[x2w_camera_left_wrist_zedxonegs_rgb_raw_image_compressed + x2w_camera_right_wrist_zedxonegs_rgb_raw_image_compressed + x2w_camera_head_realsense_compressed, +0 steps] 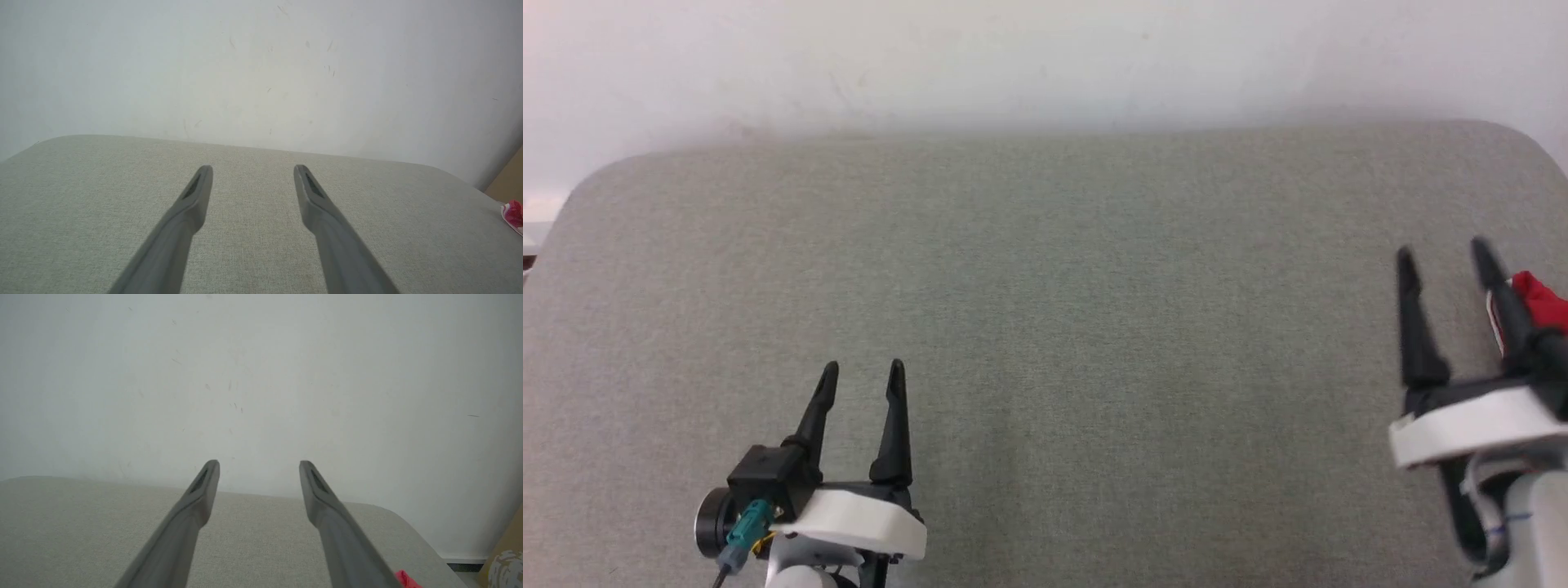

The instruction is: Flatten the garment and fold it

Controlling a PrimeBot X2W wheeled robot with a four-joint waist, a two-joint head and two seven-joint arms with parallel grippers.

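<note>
Plain indoor workroom, grey cloth-covered table (1045, 245), scuffed white wall (1045, 57)

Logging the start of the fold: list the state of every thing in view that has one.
left gripper, open, holding nothing, over the grey surface.
right gripper, open, holding nothing, next to the garment.
garment, bunched at the surface's right edge, not held, not yet flattened or folded; just a small red-and-white part is in frame.

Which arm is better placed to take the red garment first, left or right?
Right, probably. The right gripper stands open just beside the garment at the right edge of the grey surface; the left gripper, also open, is far from it.
</note>
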